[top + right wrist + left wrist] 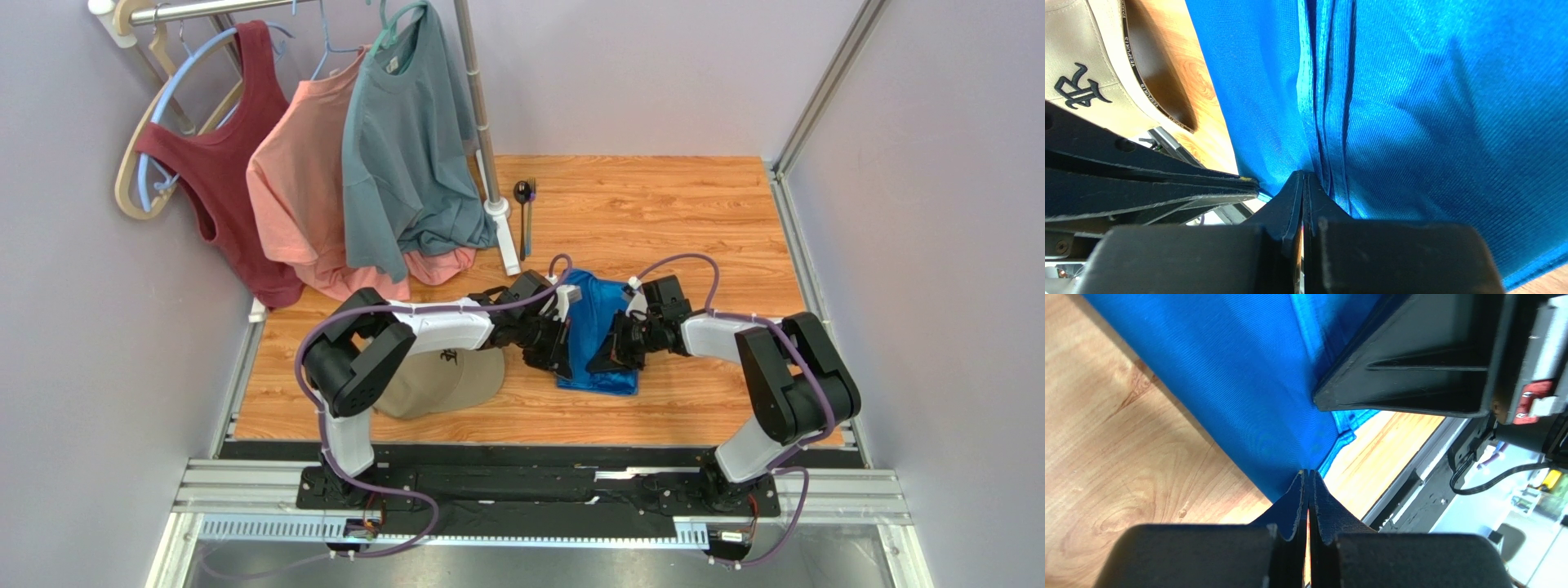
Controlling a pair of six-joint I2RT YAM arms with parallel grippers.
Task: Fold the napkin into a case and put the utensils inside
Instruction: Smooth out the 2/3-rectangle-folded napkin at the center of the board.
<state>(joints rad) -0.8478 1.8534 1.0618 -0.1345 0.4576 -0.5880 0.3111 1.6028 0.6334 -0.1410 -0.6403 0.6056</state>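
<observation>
The bright blue napkin (597,321) lies folded into a flat rectangle on the wooden table, between my two grippers. My left gripper (552,352) is shut on the napkin's near corner, and the cloth (1247,386) draws to a point at its tips (1310,474). My right gripper (616,352) is shut on a pleated edge of the napkin (1425,110), fingertips together (1303,176). The two grippers are very close; the right one's fingers (1413,367) loom in the left wrist view. The utensils (525,214), a black-bowled spoon and a fork, lie together at the far side beside the rack post.
A tan cap (439,380) (1082,61) sits just left of the napkin, under my left arm. A clothes rack with a maroon top, a pink shirt and a grey-teal T-shirt (405,147) hangs at the back left; its white post (505,239) stands near the utensils. The black front rail (528,456) borders the table.
</observation>
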